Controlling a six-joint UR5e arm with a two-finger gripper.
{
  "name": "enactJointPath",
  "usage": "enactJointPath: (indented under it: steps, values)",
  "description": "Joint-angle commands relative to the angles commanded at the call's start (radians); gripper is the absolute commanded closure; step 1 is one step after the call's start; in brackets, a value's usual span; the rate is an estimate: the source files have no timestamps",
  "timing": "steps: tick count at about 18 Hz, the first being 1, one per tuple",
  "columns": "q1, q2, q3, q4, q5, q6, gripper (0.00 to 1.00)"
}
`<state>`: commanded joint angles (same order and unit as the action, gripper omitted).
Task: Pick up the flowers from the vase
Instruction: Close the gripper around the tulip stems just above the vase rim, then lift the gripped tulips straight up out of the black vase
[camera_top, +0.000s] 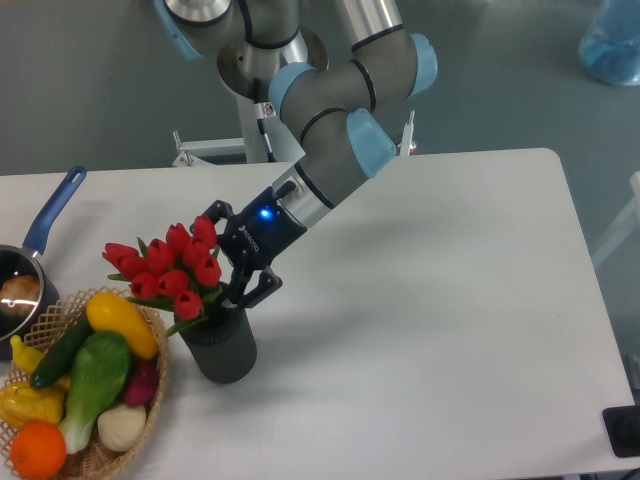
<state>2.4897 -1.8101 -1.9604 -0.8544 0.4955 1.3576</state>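
The flowers (170, 268) are red tulips with green leaves, standing in the vase (221, 345), a short dark ribbed cylinder at the table's front left. My gripper (236, 256) reaches in from the upper right at the level of the blooms and stems, just above the vase's mouth. Its jaws are spread, and the right side of the bunch lies between them. One finger (212, 213) shows above the tulips, the other (256, 288) beside the vase's rim. The fingertips are partly hidden behind the blooms.
A wicker basket (150, 398) of colourful vegetables stands just left of the vase. A blue-handled saucepan (45, 222) sits at the left edge. The arm's base column (255, 120) stands behind the table. A black object (625, 432) sits at the front right corner.
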Motion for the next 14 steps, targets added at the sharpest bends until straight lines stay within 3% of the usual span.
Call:
enactJointPath:
  steps: [10, 14]
  values:
    - [0.017, 0.003, 0.003, 0.0, -0.002, -0.003, 0.61]
    - [0.015, 0.014, 0.031, 0.002, -0.011, -0.093, 0.61]
